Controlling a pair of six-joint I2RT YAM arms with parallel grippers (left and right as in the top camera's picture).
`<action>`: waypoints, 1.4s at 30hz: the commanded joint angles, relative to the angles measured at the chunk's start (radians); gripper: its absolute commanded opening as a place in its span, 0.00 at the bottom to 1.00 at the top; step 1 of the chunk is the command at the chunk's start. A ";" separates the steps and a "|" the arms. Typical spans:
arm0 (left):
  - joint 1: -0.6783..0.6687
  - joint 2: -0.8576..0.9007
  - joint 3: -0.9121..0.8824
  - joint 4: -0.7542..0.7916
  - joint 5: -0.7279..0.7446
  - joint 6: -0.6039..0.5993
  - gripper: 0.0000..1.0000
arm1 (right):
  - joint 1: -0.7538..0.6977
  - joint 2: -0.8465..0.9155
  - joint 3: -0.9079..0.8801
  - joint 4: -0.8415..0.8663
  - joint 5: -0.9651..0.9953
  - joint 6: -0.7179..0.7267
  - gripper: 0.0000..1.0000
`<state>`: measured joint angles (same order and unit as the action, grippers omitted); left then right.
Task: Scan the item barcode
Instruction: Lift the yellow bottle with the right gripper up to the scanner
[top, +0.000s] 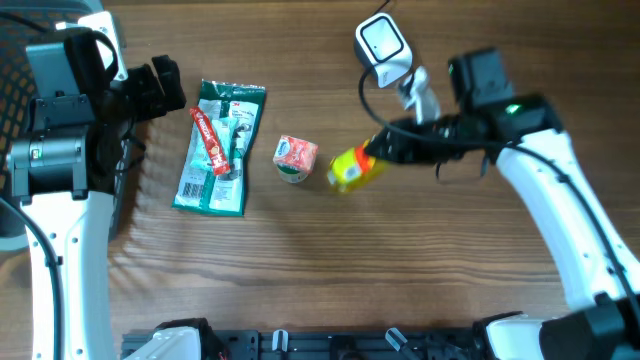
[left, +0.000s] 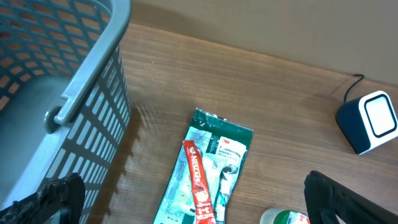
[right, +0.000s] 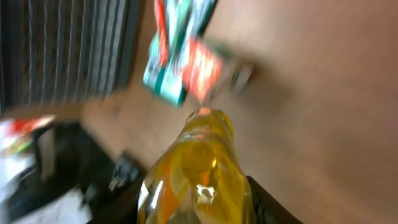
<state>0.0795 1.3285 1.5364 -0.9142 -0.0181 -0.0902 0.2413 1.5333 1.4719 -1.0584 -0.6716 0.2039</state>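
Found yellow bottle (top: 352, 170) grasped in right jaws at mid-counter (top: 400, 270), just beside cup (top: 296, 158). Placed scanner (top: 383, 47) from overhead and left wrist views only. Recorded bottle's long axis left-right, narrow end toward cup. Found left jaws released

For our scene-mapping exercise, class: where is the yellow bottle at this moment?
In the overhead view the yellow bottle is just right of centre, held in the right gripper, beside the small red-and-green carton and below the white scanner.
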 joint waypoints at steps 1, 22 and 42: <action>0.004 0.002 0.008 0.003 -0.006 0.008 1.00 | 0.005 -0.025 0.264 -0.026 0.362 0.008 0.24; 0.004 0.002 0.008 0.003 -0.006 0.008 1.00 | 0.352 0.561 0.332 0.673 1.657 -0.541 0.24; 0.004 0.002 0.008 0.003 -0.006 0.008 1.00 | 0.341 0.774 0.325 1.067 1.664 -0.855 0.24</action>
<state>0.0795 1.3293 1.5364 -0.9134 -0.0181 -0.0902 0.5873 2.2833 1.7882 -0.0162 0.9901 -0.6346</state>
